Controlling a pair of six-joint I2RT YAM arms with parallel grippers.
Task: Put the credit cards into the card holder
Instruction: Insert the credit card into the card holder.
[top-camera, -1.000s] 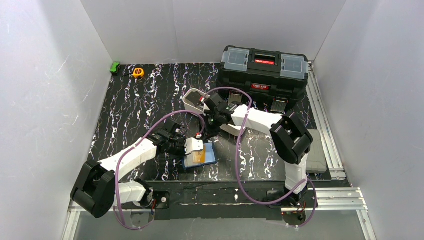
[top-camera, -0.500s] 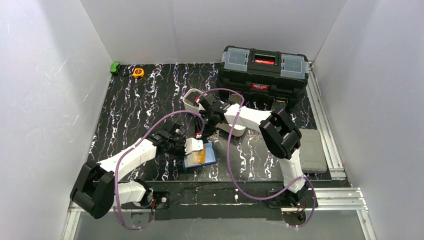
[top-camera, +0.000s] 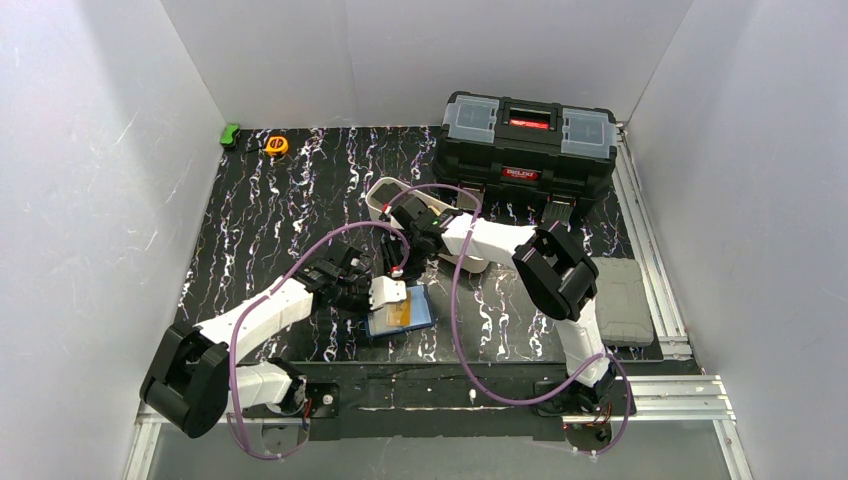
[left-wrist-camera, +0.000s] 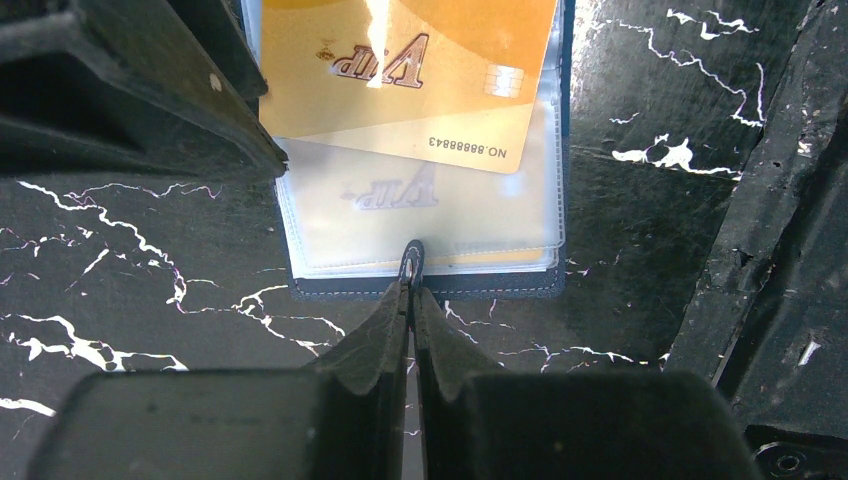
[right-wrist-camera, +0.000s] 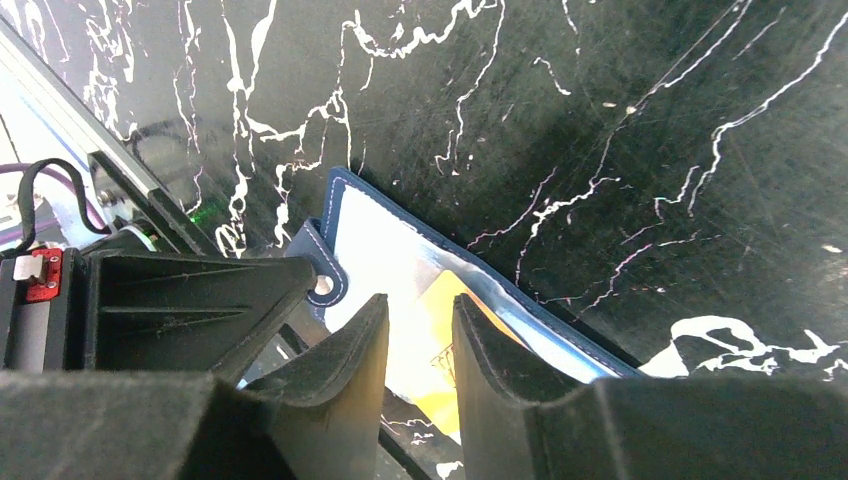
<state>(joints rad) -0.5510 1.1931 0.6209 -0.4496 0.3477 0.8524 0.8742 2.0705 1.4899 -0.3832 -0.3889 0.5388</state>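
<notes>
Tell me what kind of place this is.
Probably a robot lab cell: white walls box in a marbled table, metal rails frame it, and a left arm and a right arm are bolted at its near edge.

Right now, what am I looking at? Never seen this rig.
Two robot arms bolted to a black marbled table. One picture is from overhead; the other two are from cameras on each wrist, looking past their own fingers. The left gripper is shut, tips at the edge of the open card holder, where an orange card lies. The right gripper hovers open above it, empty. Also there: a black toolbox, white tray, yellow tape measure.
</notes>
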